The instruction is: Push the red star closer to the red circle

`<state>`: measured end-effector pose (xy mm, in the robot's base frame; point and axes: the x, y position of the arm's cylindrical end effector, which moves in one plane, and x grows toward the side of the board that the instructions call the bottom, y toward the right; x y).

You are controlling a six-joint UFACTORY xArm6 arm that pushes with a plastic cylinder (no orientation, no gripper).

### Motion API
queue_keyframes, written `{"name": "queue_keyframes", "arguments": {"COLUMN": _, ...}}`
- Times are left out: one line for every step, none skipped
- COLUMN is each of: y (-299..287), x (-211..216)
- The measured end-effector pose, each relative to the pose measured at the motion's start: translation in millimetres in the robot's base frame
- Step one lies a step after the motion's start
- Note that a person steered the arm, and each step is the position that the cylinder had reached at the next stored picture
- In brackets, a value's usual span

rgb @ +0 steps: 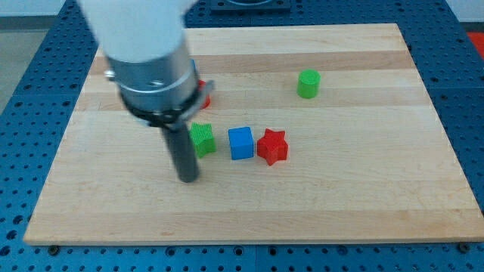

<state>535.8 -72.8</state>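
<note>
The wooden board under my tip carries a green cylinder, green block, blue cube, red star and a half-hidden red block.

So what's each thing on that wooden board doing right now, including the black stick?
my tip: on the board, just left of and below the green block, apart from it.
green block: flat, untouched.
blue cube: between green block and red star.
red star: beside the cube, not pushed.
red circle: mostly hidden behind the arm.
green cylinder: upright, alone.
</note>
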Motion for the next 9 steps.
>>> {"name": "queue_keyframes", "arguments": {"y": 62, "x": 1}}
{"name": "queue_keyframes", "arguments": {"y": 107, "x": -1}}
{"name": "queue_keyframes", "arguments": {"y": 119, "x": -8}}
{"name": "queue_keyframes", "arguments": {"y": 111, "x": -24}}
{"name": "queue_keyframes", "arguments": {"y": 102, "x": -44}}
{"name": "queue_keyframes", "arguments": {"y": 99, "x": -64}}
{"name": "queue_keyframes", "arguments": {"y": 99, "x": -83}}
{"name": "queue_keyframes", "arguments": {"y": 98, "x": -100}}
{"name": "queue_keyframes", "arguments": {"y": 94, "x": -120}}
